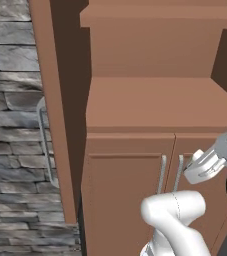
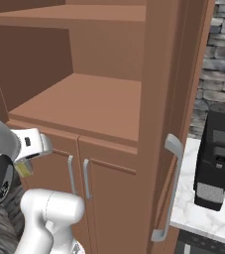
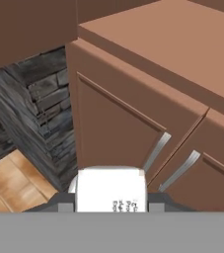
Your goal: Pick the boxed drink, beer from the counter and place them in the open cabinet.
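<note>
The carton (image 3: 111, 190) is held clamped in the end effector (image 3: 111, 203) before the lower doors (image 3: 118, 133), below the shelf edge (image 3: 148, 62).

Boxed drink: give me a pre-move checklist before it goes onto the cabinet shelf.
1. Boxed drink held between the fingers: ok, the white carton sits clamped at the bottom of the hand view.
2. Open cabinet shelf free of things: ok.
3. Gripper raised to shelf level: not ok, it faces the lower doors below the shelf edge.
4. Path clear of the silver handles: cannot tell, they lie close ahead.
5. Open door out of the way: ok, swung aside.
6. Beer located: cannot tell.
</note>
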